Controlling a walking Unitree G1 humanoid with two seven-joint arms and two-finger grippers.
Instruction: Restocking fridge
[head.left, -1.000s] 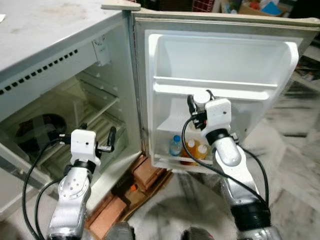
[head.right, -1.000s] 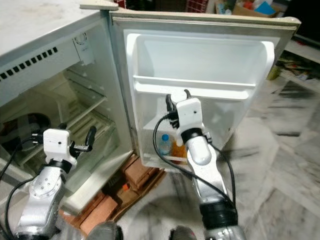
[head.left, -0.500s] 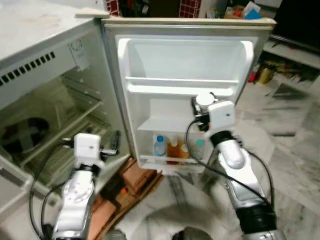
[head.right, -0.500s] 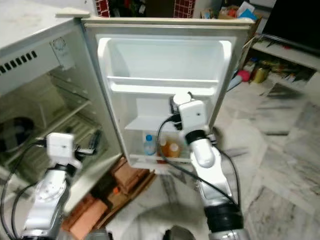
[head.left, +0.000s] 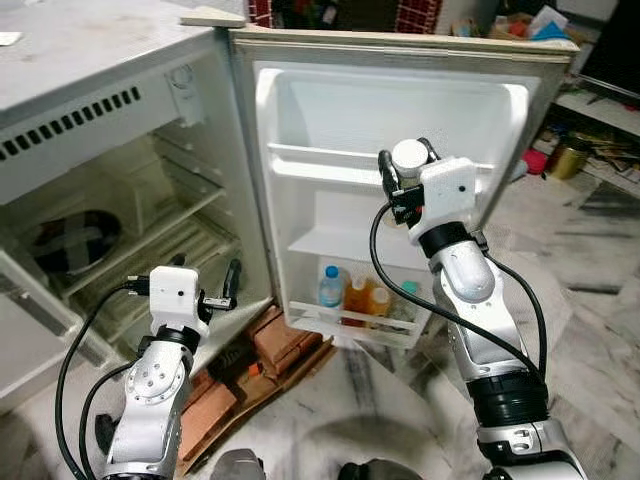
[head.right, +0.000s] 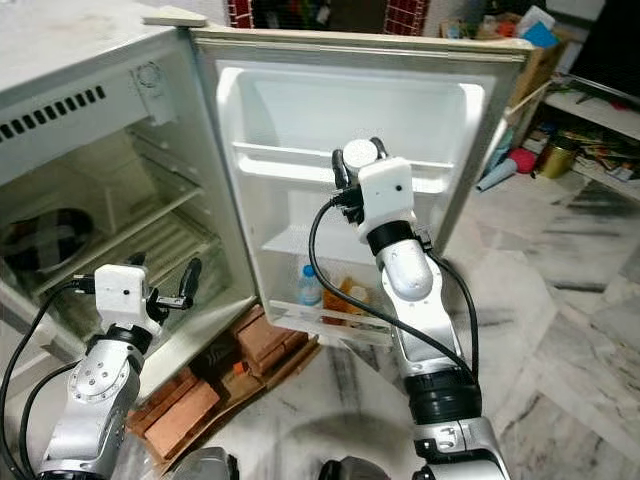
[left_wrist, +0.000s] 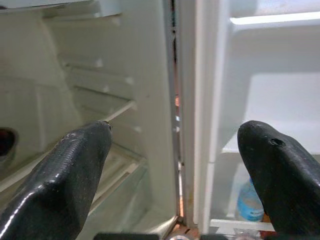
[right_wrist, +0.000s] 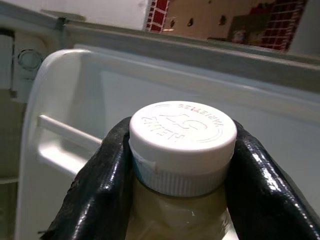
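The small fridge stands open, its door (head.left: 300, 120) swung wide toward me. My right gripper (head.left: 408, 172) is shut on a bottle with a white cap (right_wrist: 182, 132) and pale yellowish contents. It holds the bottle upright in front of the door's middle shelf rail (head.left: 320, 162). The door's bottom shelf holds a clear water bottle with a blue cap (head.left: 330, 287), two orange bottles (head.left: 358, 296) and a teal-capped one (head.left: 404, 292). My left gripper (head.left: 205, 275) is open with nothing in it, low by the fridge body's front edge, near the door hinge.
Inside the fridge body are wire shelves (head.left: 190, 250) and a dark round object (head.left: 70, 235) at the left. Bricks (head.left: 285, 340) prop up the fridge's front corner. Cluttered shelving (head.left: 560, 155) stands at the back right on a marble floor (head.left: 580, 330).
The view has swung and shifted as I moved. My right gripper has risen with the bottle from below the middle shelf rail to level with it. My left gripper stays low and open.
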